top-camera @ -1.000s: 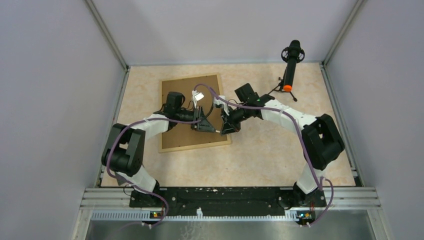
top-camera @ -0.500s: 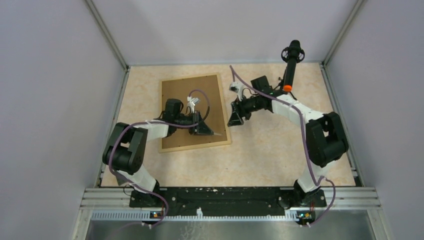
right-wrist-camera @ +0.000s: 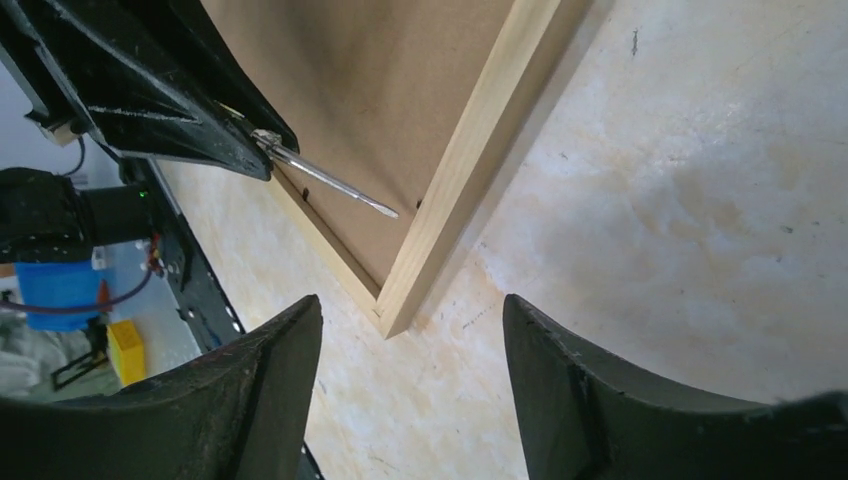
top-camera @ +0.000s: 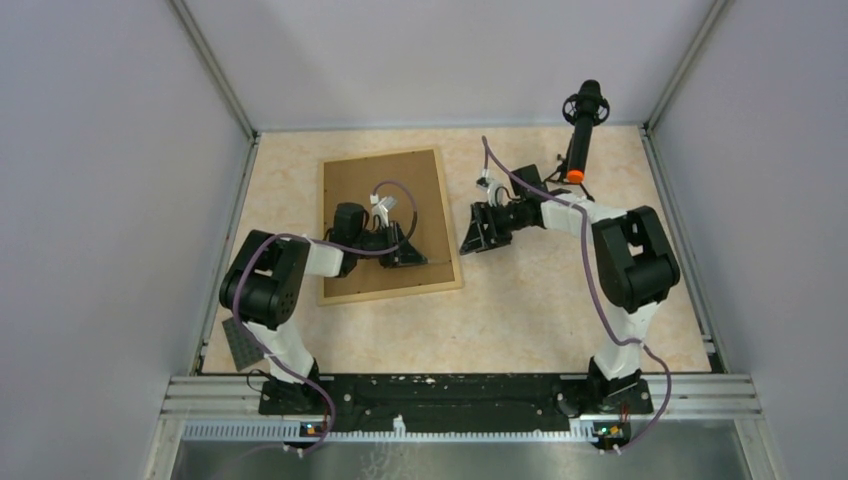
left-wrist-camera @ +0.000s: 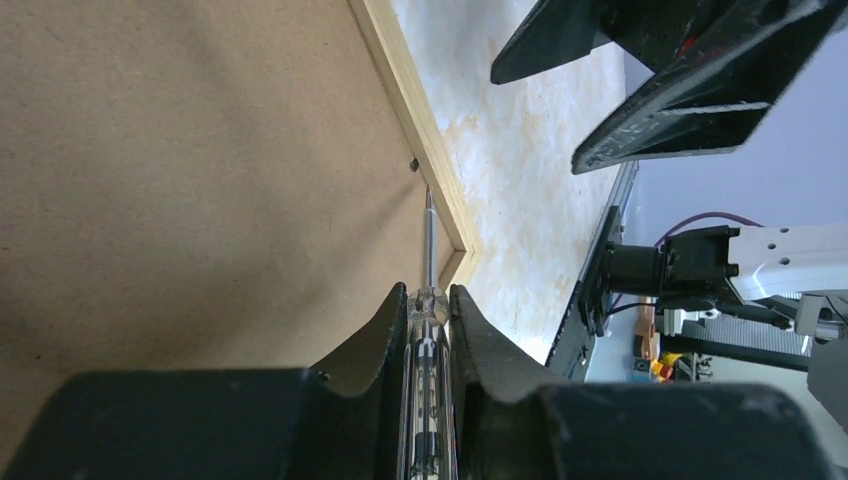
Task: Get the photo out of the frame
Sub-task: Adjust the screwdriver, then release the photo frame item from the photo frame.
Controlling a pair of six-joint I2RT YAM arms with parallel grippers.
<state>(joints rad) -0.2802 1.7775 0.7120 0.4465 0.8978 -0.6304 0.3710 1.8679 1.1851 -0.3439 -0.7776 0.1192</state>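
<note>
Top view: the frame [top-camera: 360, 180] lay fibreboard side up on the counter [top-camera: 520, 300]. My left hand [top-camera: 412, 255] was over its near right part, and my right hand [top-camera: 470, 243] was just off its right edge.
Left wrist view only: my left hand was clamped on a screwdriver [left-wrist-camera: 428, 250]. Its tip stopped just short of a small dark clip [left-wrist-camera: 414, 164] by the wood rim.
Right wrist view only: my right hand's fingers stood apart and empty, with the frame's near right corner showing between them.

Bright even overhead light; soft shadow beside frame [right-wrist-camera: 470, 170]; wrist-view foregrounds slightly blurred.
</note>
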